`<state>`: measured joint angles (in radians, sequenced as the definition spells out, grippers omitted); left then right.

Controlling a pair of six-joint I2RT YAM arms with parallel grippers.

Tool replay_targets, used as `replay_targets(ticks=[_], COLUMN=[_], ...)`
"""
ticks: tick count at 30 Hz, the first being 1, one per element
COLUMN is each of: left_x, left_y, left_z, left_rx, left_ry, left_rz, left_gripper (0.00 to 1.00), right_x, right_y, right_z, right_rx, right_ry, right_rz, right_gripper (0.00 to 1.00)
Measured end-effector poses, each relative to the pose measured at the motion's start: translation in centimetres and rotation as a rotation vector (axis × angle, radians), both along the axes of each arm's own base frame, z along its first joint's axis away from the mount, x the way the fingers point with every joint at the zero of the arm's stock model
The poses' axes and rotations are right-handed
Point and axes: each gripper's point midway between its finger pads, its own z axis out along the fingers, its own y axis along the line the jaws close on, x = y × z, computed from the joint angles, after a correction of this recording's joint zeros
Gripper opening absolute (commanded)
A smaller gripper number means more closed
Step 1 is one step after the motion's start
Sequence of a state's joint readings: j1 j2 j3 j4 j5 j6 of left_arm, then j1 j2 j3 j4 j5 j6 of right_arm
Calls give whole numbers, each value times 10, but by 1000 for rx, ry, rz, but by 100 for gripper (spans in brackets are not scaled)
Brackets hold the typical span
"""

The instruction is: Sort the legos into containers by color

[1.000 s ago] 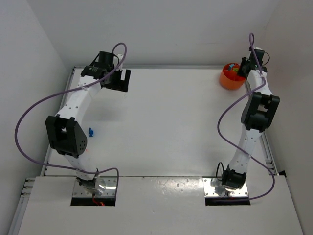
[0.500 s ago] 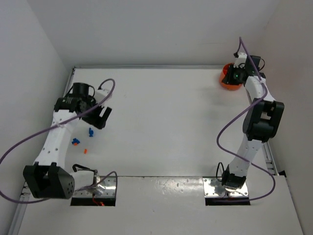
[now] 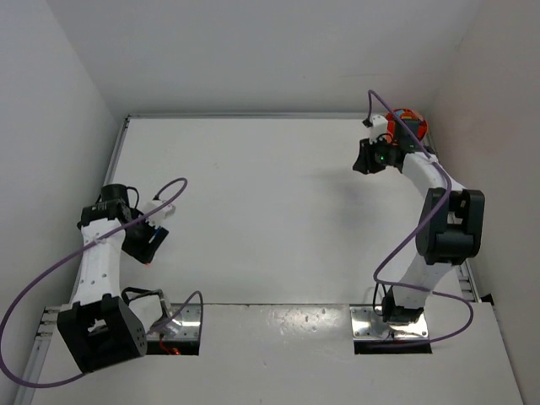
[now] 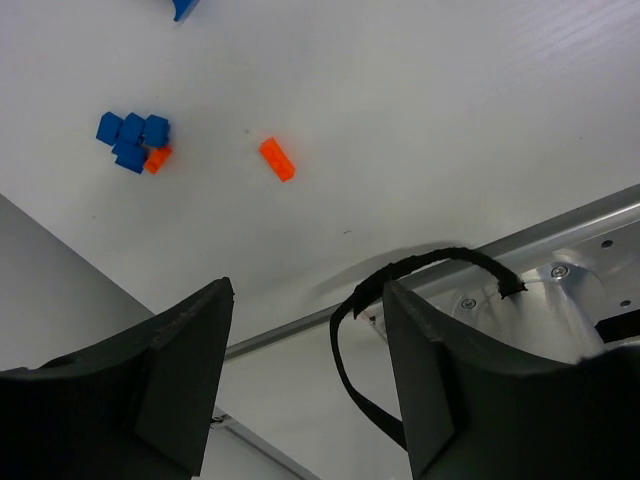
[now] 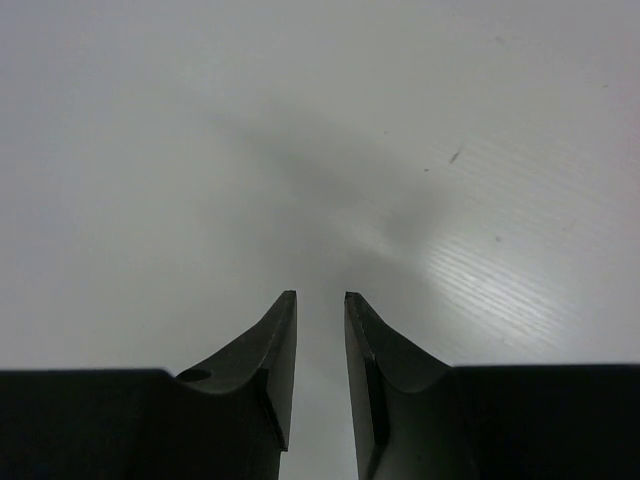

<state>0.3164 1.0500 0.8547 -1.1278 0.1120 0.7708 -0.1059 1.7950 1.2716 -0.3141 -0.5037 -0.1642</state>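
In the left wrist view several legos lie on the white table: a cluster of blue bricks (image 4: pixel 132 135) with a tiny orange one (image 4: pixel 157 160) against it, a lone orange brick (image 4: pixel 277 159), and a blue piece (image 4: pixel 182 8) at the top edge. My left gripper (image 4: pixel 308 290) hangs above and short of them, open and empty; it sits at the near left (image 3: pixel 148 240) in the top view, covering the legos there. The orange container (image 3: pixel 408 126) stands at the far right corner, partly behind the right arm. My right gripper (image 3: pixel 369 159) hovers left of it; its jaws (image 5: pixel 320 296) stand narrowly apart over bare table, empty.
A black cable loop (image 4: pixel 345 340) curls in front of the left gripper. A metal rail (image 4: pixel 560 230) and the arm's base plate (image 4: pixel 590 290) mark the table's near edge. White walls close in on the left, back and right. Purple cables trail from both arms.
The left arm swung from the far left back to the near left over the legos, its jaws narrowing. The right gripper left the tub and moved left over bare table.
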Motion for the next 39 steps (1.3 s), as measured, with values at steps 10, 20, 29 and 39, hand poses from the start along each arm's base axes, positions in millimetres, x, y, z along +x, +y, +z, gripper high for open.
replay_targets(ticks=[10, 20, 29, 39], left_x=[15, 23, 21, 27], left_y=[7, 16, 22, 27], left_z=[-14, -29, -72, -85], left_rx=[-4, -18, -70, -66], left_ry=[3, 21, 190, 216], left_rz=[9, 30, 58, 141], left_gripper=[72, 50, 48, 52], right_x=[-53, -75, -66, -60], right_y=[27, 28, 30, 24], right_z=[-29, -46, -51, -61], right_rx=[-41, -88, -146, -188], right_ry=[7, 21, 45, 106], right_rz=[118, 170, 162, 147], right_gripper=[27, 27, 27, 27])
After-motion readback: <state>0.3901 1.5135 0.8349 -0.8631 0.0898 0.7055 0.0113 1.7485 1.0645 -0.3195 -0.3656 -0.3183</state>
